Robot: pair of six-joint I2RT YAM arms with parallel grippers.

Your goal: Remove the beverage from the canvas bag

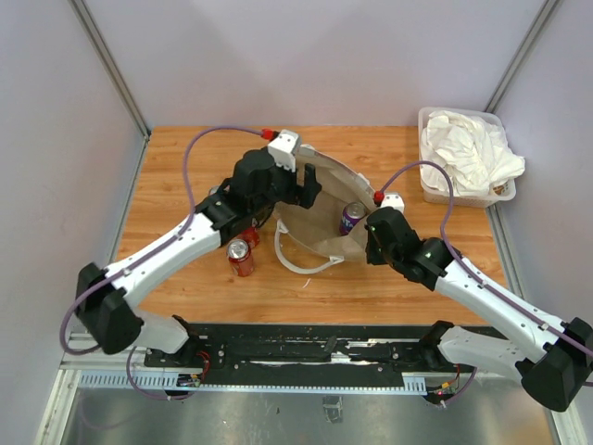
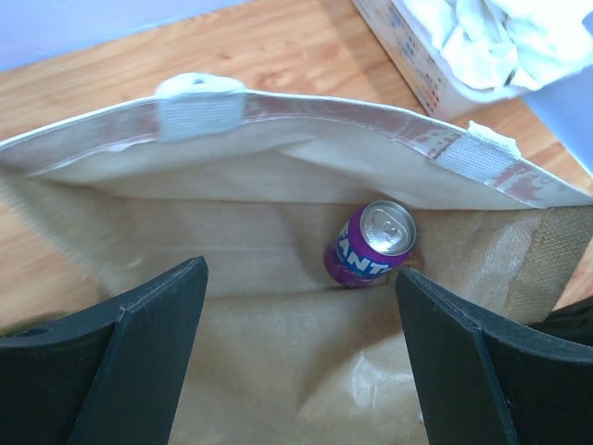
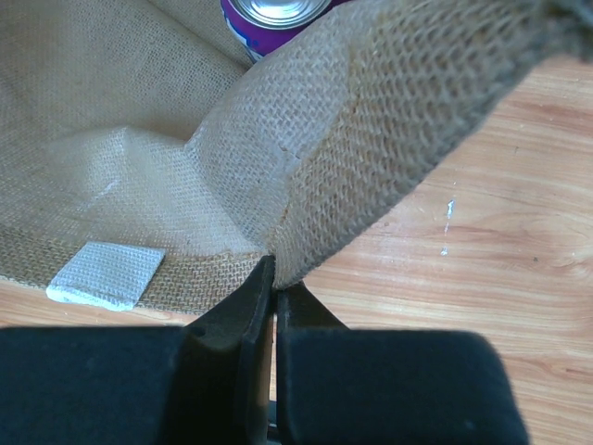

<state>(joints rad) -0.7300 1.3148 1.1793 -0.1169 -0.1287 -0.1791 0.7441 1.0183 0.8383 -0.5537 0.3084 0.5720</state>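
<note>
The tan canvas bag [image 1: 315, 232] lies open in the middle of the table, white handle [image 1: 296, 262] toward the near side. A purple Fanta can [image 1: 352, 218] lies inside it, silver top showing; it also shows in the left wrist view [image 2: 375, 243] and at the top of the right wrist view [image 3: 273, 14]. My left gripper [image 2: 301, 362] is open and empty at the bag's mouth [image 1: 310, 190], jaws wide, the can ahead near the right finger. My right gripper [image 3: 275, 283] is shut on the bag's woven edge [image 3: 371, 139], holding it up at the bag's right side [image 1: 371, 243].
A red can [image 1: 241, 258] stands on the table left of the bag, beside the left arm. A clear bin of white cloth [image 1: 468, 158] sits at the far right corner, also in the left wrist view [image 2: 445, 46]. Grey walls close in the table.
</note>
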